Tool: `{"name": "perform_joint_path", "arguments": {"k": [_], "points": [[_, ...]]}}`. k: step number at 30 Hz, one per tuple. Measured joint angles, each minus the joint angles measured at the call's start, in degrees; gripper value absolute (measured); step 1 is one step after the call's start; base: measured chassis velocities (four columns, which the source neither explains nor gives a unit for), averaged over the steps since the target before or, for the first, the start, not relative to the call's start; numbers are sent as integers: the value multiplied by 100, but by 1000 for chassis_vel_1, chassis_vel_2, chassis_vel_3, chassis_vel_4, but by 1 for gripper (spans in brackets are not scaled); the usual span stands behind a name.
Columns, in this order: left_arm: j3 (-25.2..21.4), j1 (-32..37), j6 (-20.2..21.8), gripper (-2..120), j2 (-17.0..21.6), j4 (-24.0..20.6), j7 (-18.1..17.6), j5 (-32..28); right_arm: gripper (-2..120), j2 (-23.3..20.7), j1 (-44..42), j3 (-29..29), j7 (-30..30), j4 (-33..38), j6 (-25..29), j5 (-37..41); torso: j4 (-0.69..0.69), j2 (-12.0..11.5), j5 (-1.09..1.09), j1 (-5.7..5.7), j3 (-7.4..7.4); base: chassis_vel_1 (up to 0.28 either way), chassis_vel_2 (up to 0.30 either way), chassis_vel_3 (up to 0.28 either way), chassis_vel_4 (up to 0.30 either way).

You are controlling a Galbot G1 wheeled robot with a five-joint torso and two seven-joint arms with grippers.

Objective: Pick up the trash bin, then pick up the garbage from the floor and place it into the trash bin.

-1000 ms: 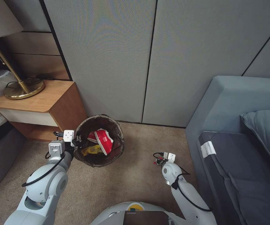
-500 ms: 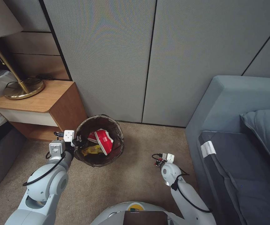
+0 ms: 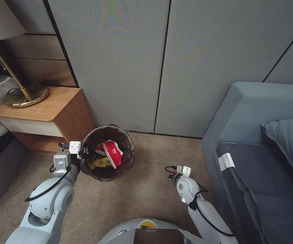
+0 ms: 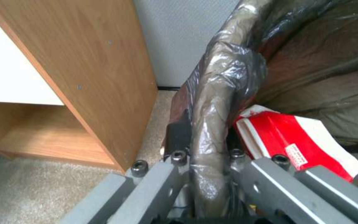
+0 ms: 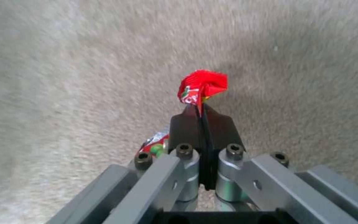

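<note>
Over the beige carpet at lower centre, the right gripper (image 5: pixel 202 115), pinching a crinkled red wrapper (image 5: pixel 202 85), has just begun to lift, while the left gripper (image 4: pixel 206 152) stays clamped on the bag-lined round bin's rim (image 4: pixel 224 81), so transfer remains pending.

Soft, even daylight fills the head view, dimming toward nine o'clock beside the lamp (image 3: pixel 4 30). Wall lines bow near the edges. Glare streaks the bin liner (image 4: pixel 224 77) in the left wrist view. The carpet (image 5: pixel 63 62) smears with motion blur.
</note>
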Motion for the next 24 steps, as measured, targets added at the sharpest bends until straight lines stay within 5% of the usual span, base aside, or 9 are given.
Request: {"name": "perform_joint_path", "arguments": {"k": [13, 15, 24], "points": [[1, 15, 0, 0, 26, -62, -18, 11, 0, -635, -442, 298, 410, 2147, -286, 690, -1, 0, 1, -1, 0, 0, 0, 0, 0], [20, 33, 0, 0, 34, -101, -17, 39, 0, -1204, -474, 411, 711, 3173, -498, 1223, 0, 1, -1, -1, -1, 0, 0, 0, 0], [58, 54, 0, 0, 27, -108, 1, 113, 0, -2240, -118, 761, 1213, 4680, -709, 2649, 1, 1, 0, -1, 0, 0, 0, 0, 0]]}}
